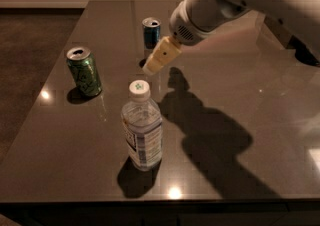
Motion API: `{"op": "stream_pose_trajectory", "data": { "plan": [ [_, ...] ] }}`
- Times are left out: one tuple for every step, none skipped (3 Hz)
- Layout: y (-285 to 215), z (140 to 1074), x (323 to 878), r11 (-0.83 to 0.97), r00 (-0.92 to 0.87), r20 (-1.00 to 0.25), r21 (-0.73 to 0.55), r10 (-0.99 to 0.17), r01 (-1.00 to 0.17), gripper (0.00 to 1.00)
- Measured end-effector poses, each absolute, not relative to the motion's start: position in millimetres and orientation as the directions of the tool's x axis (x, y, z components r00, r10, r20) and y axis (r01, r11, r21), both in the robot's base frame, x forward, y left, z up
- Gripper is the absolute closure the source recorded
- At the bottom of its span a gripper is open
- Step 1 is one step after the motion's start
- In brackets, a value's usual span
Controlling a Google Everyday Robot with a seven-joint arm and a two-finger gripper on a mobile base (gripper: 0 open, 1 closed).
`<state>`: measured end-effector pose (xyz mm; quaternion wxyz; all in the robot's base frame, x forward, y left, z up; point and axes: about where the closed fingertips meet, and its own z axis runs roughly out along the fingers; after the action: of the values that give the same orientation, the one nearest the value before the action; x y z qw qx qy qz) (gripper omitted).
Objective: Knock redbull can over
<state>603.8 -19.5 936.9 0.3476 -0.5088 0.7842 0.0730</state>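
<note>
The redbull can (151,32) is slim, blue and silver, and stands upright toward the back of the dark table (240,120). My gripper (151,66) hangs above the table on the white arm (225,0) that comes in from the upper right. Its cream-coloured fingers (161,56) point down and left, just in front of and slightly right of the can. From this angle the tip overlaps the can's base; I cannot tell whether it touches.
A wider green can (84,71) stands upright at the left. A clear water bottle (142,126) with a white cap stands in front, near the table's front edge. The arm's shadow falls across the table's right half.
</note>
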Motion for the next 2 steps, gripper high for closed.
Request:
{"op": "stream_pose_trajectory", "data": {
  "plan": [
    [1,931,628,0.492,-0.246,-0.641,-0.237,-0.727,-0.838,0.00],
    [17,929,652,0.506,-0.254,-0.660,-0.220,-0.707,-0.834,0.00]
  ]
}}
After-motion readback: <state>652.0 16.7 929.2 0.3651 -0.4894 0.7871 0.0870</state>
